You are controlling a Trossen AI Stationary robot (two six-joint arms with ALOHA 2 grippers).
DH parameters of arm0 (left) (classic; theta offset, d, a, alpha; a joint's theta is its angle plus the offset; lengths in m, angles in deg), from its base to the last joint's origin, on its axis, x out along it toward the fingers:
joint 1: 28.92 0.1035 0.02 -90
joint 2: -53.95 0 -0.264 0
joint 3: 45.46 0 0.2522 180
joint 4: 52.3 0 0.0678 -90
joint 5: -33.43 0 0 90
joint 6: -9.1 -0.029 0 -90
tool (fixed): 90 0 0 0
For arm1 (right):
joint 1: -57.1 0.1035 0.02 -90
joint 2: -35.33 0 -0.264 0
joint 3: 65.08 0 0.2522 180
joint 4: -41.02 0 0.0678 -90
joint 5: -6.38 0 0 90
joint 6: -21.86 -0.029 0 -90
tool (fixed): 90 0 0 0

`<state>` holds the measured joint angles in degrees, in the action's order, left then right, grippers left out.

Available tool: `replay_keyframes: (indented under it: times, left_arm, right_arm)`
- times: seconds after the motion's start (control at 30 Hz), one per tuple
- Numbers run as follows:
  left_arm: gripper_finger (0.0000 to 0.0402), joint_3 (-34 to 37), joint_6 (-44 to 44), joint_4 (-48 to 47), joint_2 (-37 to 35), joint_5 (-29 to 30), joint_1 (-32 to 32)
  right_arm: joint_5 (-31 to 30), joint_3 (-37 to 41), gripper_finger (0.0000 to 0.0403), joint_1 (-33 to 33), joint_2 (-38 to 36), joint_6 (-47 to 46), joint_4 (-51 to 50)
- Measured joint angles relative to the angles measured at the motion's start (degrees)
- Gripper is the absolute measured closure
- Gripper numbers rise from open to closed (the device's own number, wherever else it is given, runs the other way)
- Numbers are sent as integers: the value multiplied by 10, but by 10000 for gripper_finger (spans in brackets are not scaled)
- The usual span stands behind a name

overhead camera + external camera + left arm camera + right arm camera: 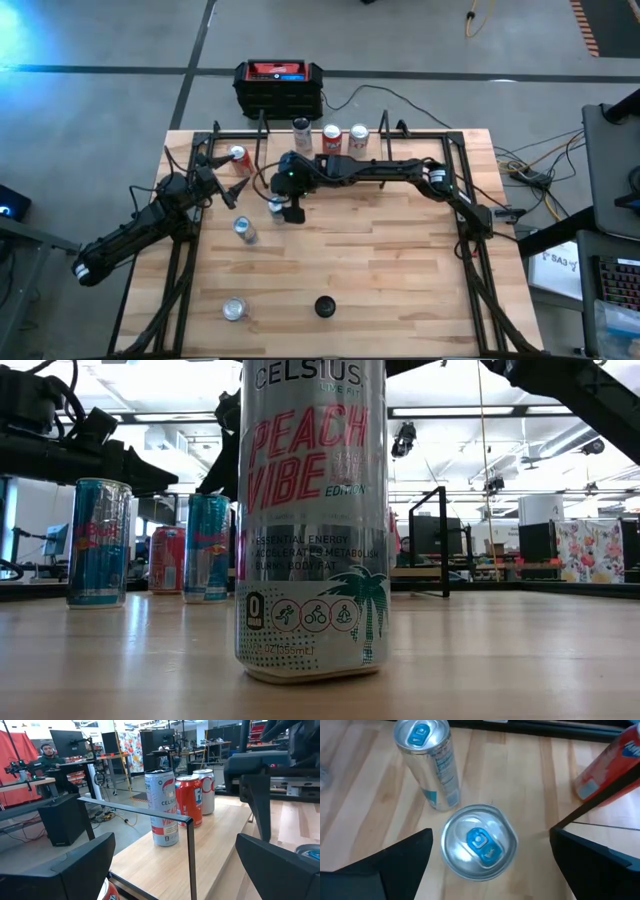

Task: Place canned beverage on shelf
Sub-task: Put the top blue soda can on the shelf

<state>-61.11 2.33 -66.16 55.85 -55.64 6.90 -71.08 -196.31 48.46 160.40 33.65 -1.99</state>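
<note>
Upright can (478,842), tab up, between released right end effector (490,865) fingers

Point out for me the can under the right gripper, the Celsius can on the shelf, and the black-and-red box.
Can under the right gripper (478,841), right wrist view, on its blue pull tab.
Celsius can on the shelf (161,810), left wrist view, on its side label.
Black-and-red box (279,86), high view, on its top face.
</note>
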Motion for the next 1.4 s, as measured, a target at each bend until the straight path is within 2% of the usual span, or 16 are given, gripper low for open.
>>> replay_keyframes:
  times: [0.7, 1.03, 1.4]
  left_arm:
    - [3, 0, 0, 0, 0, 0, 0]
    - [3, 0, 0, 0, 0, 0, 0]
    - [3, 0, 0, 0, 0, 0, 0]
  right_arm:
    - [14, 3, 16, 0, 31, -39, 28]
    - [-51, 3, 16, 0, 31, -168, 55]
    - [-51, 3, 20, 1, 31, -163, 56]
